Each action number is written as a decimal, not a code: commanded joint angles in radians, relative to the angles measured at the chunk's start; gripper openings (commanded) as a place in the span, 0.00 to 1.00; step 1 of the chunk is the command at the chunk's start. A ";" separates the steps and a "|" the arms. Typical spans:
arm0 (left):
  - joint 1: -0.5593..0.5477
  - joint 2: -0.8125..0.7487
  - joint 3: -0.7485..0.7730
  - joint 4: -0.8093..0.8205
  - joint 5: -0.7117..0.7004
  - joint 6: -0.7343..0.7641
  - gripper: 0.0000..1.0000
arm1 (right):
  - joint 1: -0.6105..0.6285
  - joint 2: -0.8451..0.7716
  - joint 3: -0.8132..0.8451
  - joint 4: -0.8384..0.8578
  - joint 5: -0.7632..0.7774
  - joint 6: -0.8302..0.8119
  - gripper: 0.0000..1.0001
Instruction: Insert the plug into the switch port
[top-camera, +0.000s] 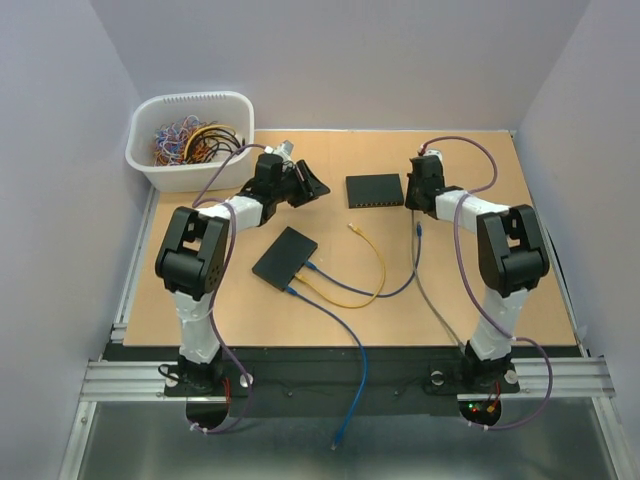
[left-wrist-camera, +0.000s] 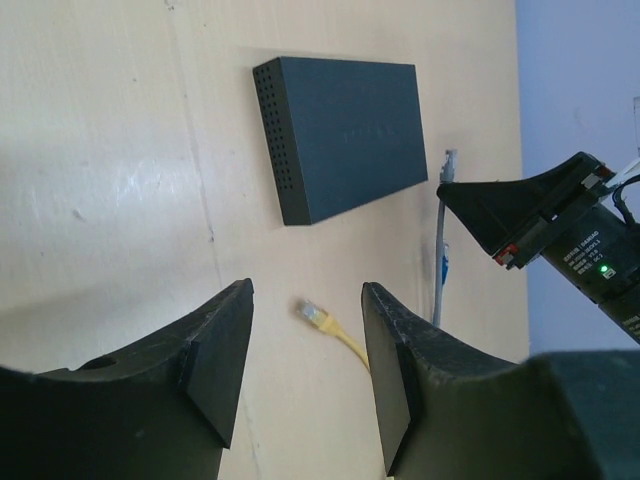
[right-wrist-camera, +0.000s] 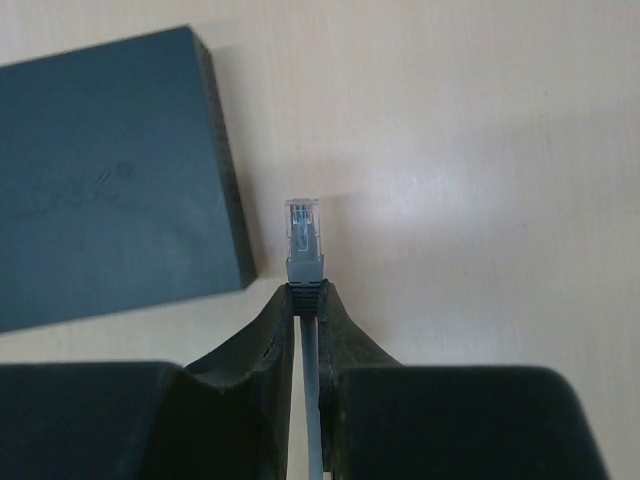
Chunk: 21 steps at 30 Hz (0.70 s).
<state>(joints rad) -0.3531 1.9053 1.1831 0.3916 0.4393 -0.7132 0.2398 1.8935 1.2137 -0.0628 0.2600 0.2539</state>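
Grey-booted clear plastic plug (right-wrist-camera: 304, 235) sits pinched by its boot in your right gripper (right-wrist-camera: 308, 295), frame centre, just right of flat dark rectangular switch box (right-wrist-camera: 100, 170). Left gripper (left-wrist-camera: 305, 370) stands open, empty. Ports seen along switch's front edge; if you push misaligned, box likely skids.

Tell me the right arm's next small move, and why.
Probably turn the grey plug toward the switch to line it up with a port. The right gripper is shut on the plug, which sits beside the switch's corner, apart from it and pointing past it; a row of ports shows on the switch's front edge.
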 joint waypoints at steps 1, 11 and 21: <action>-0.012 0.052 0.107 0.052 -0.002 0.024 0.57 | -0.023 0.079 0.102 0.003 0.032 -0.007 0.00; -0.037 0.260 0.294 0.039 0.035 0.029 0.57 | -0.027 0.288 0.300 -0.022 -0.008 -0.015 0.01; -0.075 0.299 0.277 0.067 0.055 0.018 0.56 | -0.017 0.325 0.360 -0.025 -0.244 0.033 0.00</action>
<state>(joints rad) -0.4194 2.2414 1.4712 0.4023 0.4683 -0.7036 0.2111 2.1887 1.5444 -0.0757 0.1562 0.2565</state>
